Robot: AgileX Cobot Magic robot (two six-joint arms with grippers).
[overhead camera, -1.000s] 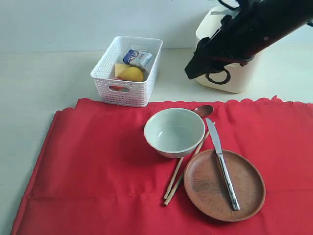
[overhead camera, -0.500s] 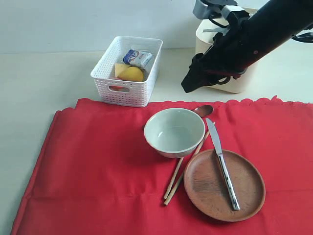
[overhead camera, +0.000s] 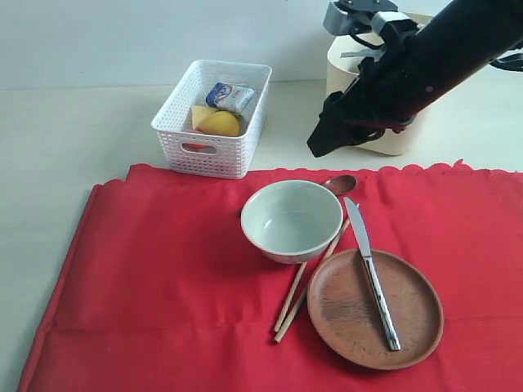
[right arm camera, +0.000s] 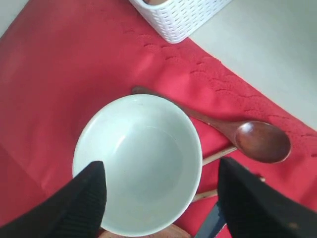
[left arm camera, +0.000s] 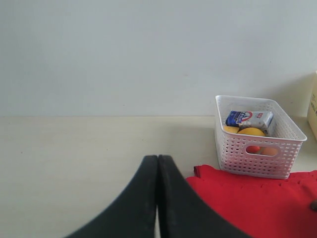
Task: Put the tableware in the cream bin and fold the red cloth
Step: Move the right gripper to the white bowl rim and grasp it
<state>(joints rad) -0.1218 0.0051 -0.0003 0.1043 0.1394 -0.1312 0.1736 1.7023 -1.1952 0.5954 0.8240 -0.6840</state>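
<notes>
The red cloth (overhead camera: 163,269) lies spread flat on the table. On it stand a pale green-white bowl (overhead camera: 292,220) and a brown clay plate (overhead camera: 351,314) with a steel knife (overhead camera: 372,273) across it. Chopsticks lie between them and a wooden spoon behind the bowl. The cream bin (overhead camera: 338,67) stands behind, half hidden by my right arm. My right gripper (overhead camera: 321,140) hangs open in the air between bin and bowl. In its wrist view the right gripper (right arm camera: 161,168) frames the bowl (right arm camera: 138,163) below. My left gripper (left arm camera: 157,159) is shut and empty over bare table.
A white perforated basket (overhead camera: 212,118) with a lemon and a small carton stands behind the cloth's left part. In the left wrist view the basket (left arm camera: 255,139) sits beside a cloth corner (left arm camera: 257,198). Pale table surrounds the cloth.
My right arm has moved down a little in front of the bin, then nearly stopped. The tableware and the left gripper have not moved.
</notes>
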